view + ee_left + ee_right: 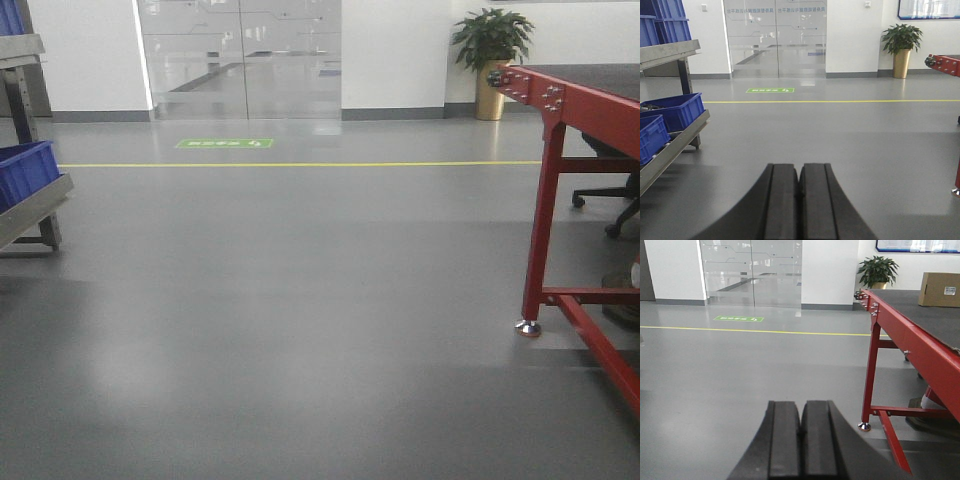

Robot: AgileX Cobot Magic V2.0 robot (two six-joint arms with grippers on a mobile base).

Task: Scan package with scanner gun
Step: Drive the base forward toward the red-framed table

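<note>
The package (940, 289), a plain tan cardboard box with a small white sticker on its face, stands on the red-framed table (900, 325) at the far right of the right wrist view. The scanner gun is out of view. My left gripper (799, 172) is shut with nothing between its black pads, held over bare grey floor. My right gripper (801, 410) is likewise shut and empty, low and to the left of the table, far from the package.
The red table's leg and foot (528, 326) stand at the right. A grey rack with blue bins (670, 112) lines the left side. A potted plant (490, 60), glass doors (240, 55) and a yellow floor line (300, 164) lie ahead. An office chair base (610, 195) sits under the table.
</note>
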